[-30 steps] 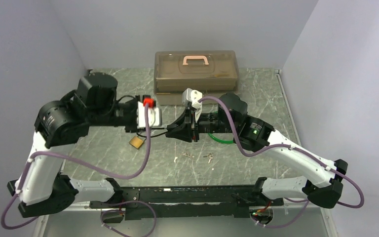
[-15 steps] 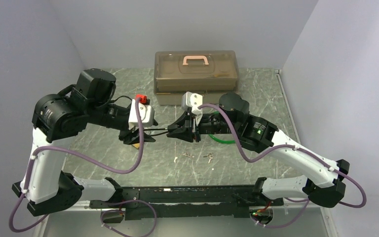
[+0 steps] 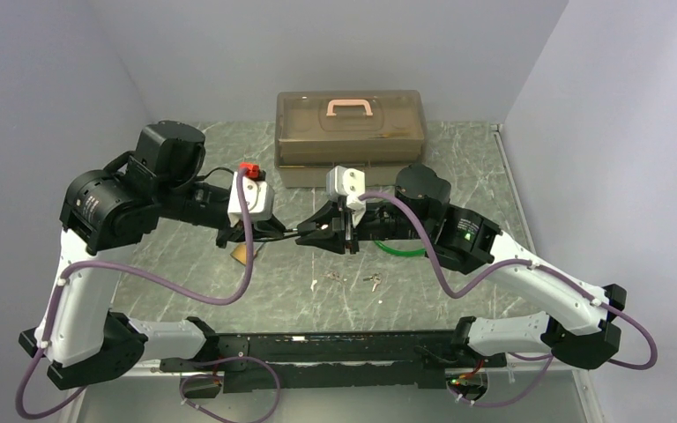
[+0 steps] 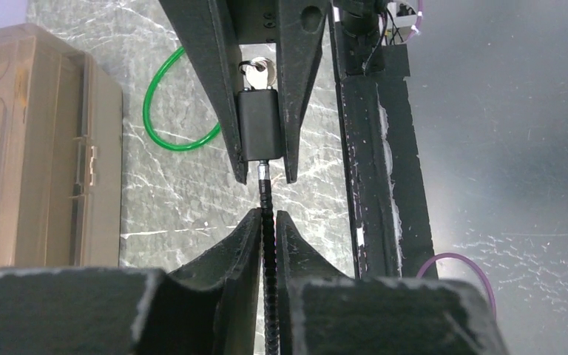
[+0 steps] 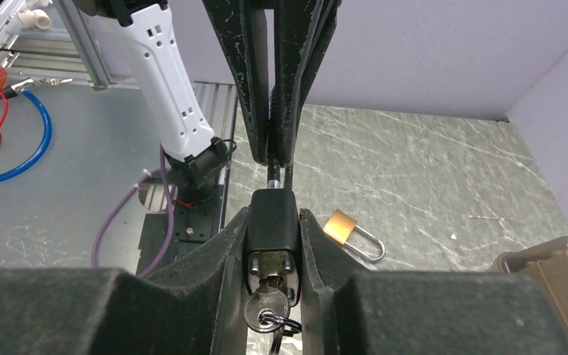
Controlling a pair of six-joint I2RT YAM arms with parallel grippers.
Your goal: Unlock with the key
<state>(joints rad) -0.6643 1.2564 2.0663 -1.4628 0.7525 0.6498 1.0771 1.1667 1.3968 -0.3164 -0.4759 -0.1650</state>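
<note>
Two robot arms meet above a grey, marble-veined desk (image 3: 476, 167). The right gripper (image 5: 274, 222) is clamped on the lock body (image 4: 259, 122), a smooth black block with rounded edges, held in the air. A silver key (image 5: 266, 307) on a ring sits in the body's rear end. The left gripper (image 4: 266, 218) is closed on the thin, ribbed black cable (image 4: 268, 251) just beside where it leaves the body. The risk is that both grippers are occupied, so neither is free to turn the key. Pulling the cable now would likely drag the slick body from its grip (or let the cable slide through). A brass padlock (image 5: 340, 224) lies on the desk.
</note>
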